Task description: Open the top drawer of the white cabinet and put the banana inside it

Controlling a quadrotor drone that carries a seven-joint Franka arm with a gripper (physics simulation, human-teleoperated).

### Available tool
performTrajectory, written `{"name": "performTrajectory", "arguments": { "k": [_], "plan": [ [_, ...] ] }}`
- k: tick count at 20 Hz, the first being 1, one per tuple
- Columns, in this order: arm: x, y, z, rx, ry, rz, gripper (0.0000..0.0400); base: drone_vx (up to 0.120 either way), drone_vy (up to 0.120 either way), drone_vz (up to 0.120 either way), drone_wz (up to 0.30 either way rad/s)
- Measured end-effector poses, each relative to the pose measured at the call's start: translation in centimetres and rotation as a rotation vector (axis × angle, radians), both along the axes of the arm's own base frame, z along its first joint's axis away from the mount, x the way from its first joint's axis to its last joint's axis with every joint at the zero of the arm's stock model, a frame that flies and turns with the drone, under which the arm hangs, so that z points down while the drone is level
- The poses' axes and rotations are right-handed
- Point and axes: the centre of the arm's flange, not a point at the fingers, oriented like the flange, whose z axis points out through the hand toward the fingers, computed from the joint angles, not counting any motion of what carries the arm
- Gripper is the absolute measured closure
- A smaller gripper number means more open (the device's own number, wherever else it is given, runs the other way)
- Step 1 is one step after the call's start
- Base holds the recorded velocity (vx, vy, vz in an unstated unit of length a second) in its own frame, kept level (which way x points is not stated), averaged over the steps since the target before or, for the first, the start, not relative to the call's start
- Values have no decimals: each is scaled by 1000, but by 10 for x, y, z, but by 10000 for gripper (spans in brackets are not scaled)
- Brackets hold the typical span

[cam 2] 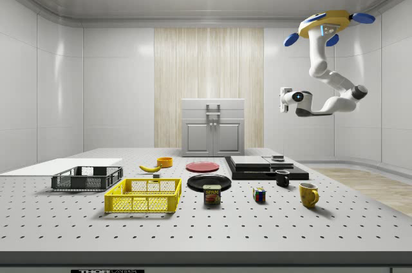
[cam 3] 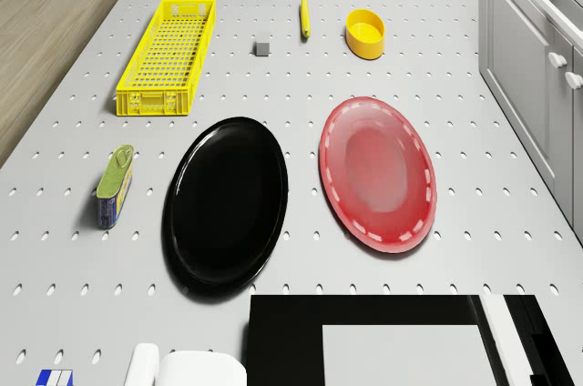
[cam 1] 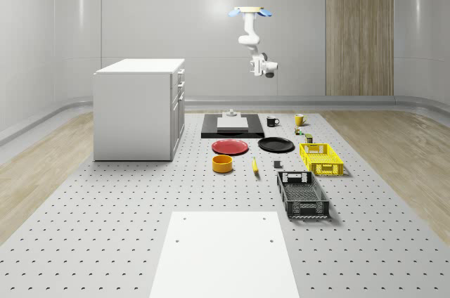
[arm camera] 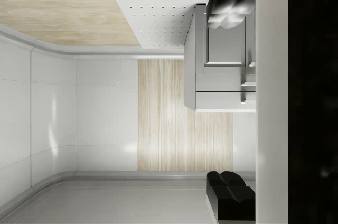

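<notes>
The white cabinet [cam 1: 137, 109] stands at the whole-scene view's left, all its drawers shut; it also shows as the cabinet [cam 2: 213, 128], the cabinet [cam 3: 537, 67] and the cabinet [arm camera: 222, 76]. The yellow banana [cam 1: 254, 165] lies on the perforated table between an orange bowl and a small grey block; it also appears as the banana [cam 2: 150, 168] and the banana [cam 3: 305, 16]. The drone [cam 1: 252, 11] hovers high over the black platform at the table's back. Its arm hangs down, and the gripper [cam 1: 269, 67] is held in the air, far from cabinet and banana. From the side, the gripper [cam 2: 283, 99] points toward the cabinet.
An orange bowl [cam 1: 222, 164], a red plate [cam 1: 230, 147] and a black plate [cam 1: 275, 145] lie mid-table. A yellow crate [cam 1: 321, 159] and a black crate [cam 1: 302, 194] sit at the right. A black platform [cam 1: 232, 126], two mugs, a can [cam 3: 115, 186] and a cube [cam 2: 259, 195] are nearby.
</notes>
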Motion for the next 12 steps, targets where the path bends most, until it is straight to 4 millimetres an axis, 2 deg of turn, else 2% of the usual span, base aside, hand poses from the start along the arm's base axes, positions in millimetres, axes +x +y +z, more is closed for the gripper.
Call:
{"name": "performTrajectory", "arguments": {
  "k": [1,5,12],
  "plan": [
    [0,0,0,0,0,0,0,120,0,0,0],
    [0,0,0,1,0,0,0,120,0,120,0],
    [0,0,0,2,0,0,0,120,-114,6,0]
  ]
}}
